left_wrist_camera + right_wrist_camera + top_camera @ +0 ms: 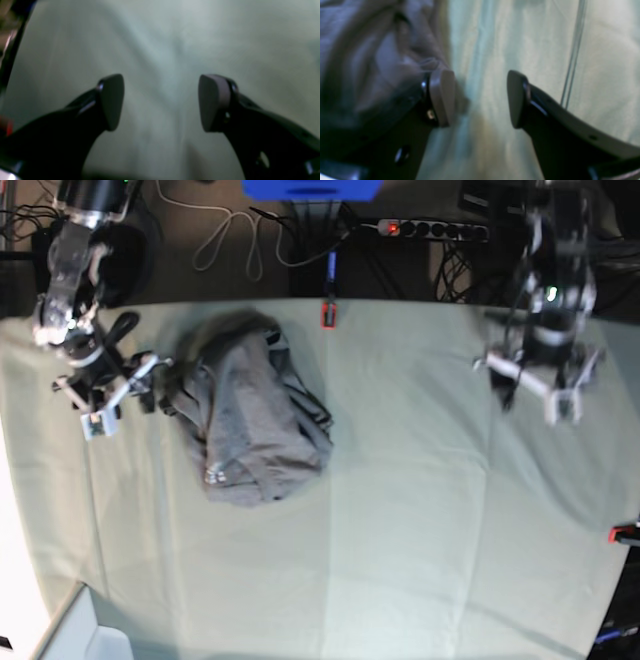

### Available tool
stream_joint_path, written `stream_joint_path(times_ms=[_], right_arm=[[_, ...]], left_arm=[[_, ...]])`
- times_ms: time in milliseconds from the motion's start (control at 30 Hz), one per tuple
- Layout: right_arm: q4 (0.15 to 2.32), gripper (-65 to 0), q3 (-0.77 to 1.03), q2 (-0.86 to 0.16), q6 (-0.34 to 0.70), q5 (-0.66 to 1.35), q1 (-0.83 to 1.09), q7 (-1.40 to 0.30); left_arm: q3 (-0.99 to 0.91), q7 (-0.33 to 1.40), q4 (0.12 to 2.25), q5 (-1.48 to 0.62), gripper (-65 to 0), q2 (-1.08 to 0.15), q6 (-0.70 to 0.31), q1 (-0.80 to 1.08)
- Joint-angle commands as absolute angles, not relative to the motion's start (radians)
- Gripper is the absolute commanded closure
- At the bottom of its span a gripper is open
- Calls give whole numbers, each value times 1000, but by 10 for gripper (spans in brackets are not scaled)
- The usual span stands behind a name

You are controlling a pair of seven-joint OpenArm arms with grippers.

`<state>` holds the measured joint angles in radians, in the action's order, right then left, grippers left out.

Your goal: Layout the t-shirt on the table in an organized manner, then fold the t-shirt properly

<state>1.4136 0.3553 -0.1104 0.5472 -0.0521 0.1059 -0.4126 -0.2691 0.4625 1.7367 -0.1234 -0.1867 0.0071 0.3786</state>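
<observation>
Presently catalogued: t-shirt (250, 420), grey, bunched in a rumpled heap on the far-left part of the counter (420, 530), not laid out.
Right tool (481, 98): jaws parted, empty, just beside the heap's edge; one pad (443, 96) near or brushing the cloth, cannot tell which.
Left tool (161, 101): jaws wide apart, empty, above bare green cover, well apart from the shirt.
Risks, as judged: a pinch could take several layers, or the loose green cover with them, dragging the heap rather than spreading it.
Room: broad open surface centre and near; far edge, with red clamp (327, 313), close behind the heap.
</observation>
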Motion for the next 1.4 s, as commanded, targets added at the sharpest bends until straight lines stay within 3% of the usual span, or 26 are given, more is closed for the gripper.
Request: stream_joint_path(times_ms=[0, 133, 400, 600, 800, 1033, 1167, 1367], right_arm=[[1408, -336, 357, -120, 568, -41, 87, -390], [1389, -335, 357, -110, 698, -44, 91, -390], [1524, -335, 320, -12, 698, -45, 239, -390], [1607, -335, 171, -27, 698, -45, 349, -390], [1709, -335, 74, -39, 698, -45, 421, -390], [1753, -335, 143, 7, 698, -47, 438, -400], [1753, -335, 229, 62, 698, -48, 433, -397], [1756, -335, 260, 59, 698, -48, 430, -395]], left_arm=[[-312, 440, 1774, -153, -450, -182, 2, 423], [-460, 440, 1813, -271, -450, -124, 2, 561], [-682, 440, 1827, -429, -450, -7, 2, 737], [-745, 440, 1827, -444, -450, 96, 2, 812], [-745, 440, 1827, -447, -450, 142, 2, 845], [-737, 440, 1810, -450, -450, 145, 2, 820], [-624, 440, 1810, -450, -449, 147, 2, 812], [-426, 440, 1813, -446, -446, 140, 1, 806]])
